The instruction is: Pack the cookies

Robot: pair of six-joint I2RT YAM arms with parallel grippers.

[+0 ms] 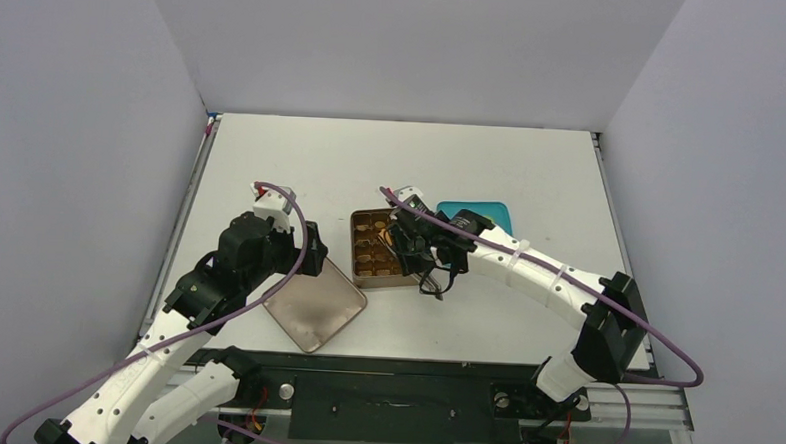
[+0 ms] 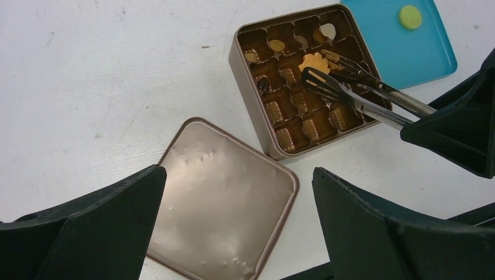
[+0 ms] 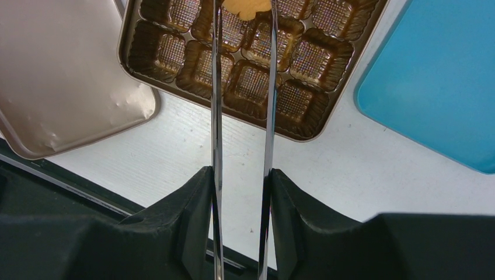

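An open gold tin (image 2: pixel 251 111) holds cookies in its far compartments: a yellow-orange flower-shaped one (image 2: pixel 314 60), a tan one (image 2: pixel 276 45), a pale one (image 2: pixel 328 29) and a dark one (image 2: pixel 262 86). A green cookie (image 2: pixel 410 17) lies on the blue tray (image 2: pixel 408 58). My right gripper (image 3: pixel 242 181) is shut on long metal tweezers (image 3: pixel 216 116). Their tips stand apart on either side of the yellow-orange cookie (image 3: pixel 248 6) inside the tin (image 3: pixel 303 125). My left gripper (image 2: pixel 236 227) hangs wide open above the tin's lid (image 2: pixel 222 198), holding nothing.
The lid (image 1: pixel 313 304) lies upside down near the front edge, left of the tin (image 1: pixel 359 271). The blue tray (image 1: pixel 489 214) sits just right of the tin, behind my right gripper (image 1: pixel 430 256). My left gripper (image 1: pixel 310 250) hovers over the lid's far end.
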